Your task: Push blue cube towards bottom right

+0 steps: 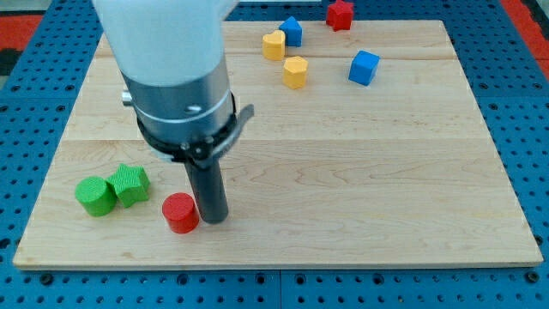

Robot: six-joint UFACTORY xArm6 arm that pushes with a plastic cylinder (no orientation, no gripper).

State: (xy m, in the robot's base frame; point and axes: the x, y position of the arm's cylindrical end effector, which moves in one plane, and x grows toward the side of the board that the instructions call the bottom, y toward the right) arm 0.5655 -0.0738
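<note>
A robotics laboratory bench: a pale wooden worktop of joined planks lies on a blue perforated base plate dotted with regular mounting holes, the kind of grid used to fix test rigs. A white and grey machine arm with a metal collar reaches down over the wood, and small plastic blocks in plain colours, among them a blue cube, sit scattered like trial pieces.

Rod tip low on the left, blue cube far off at the upper right.

The tip touches the red cylinder on its right, with two green blocks further left; the blue cube sits well apart, near two yellow blocks, on the wooden board.
</note>
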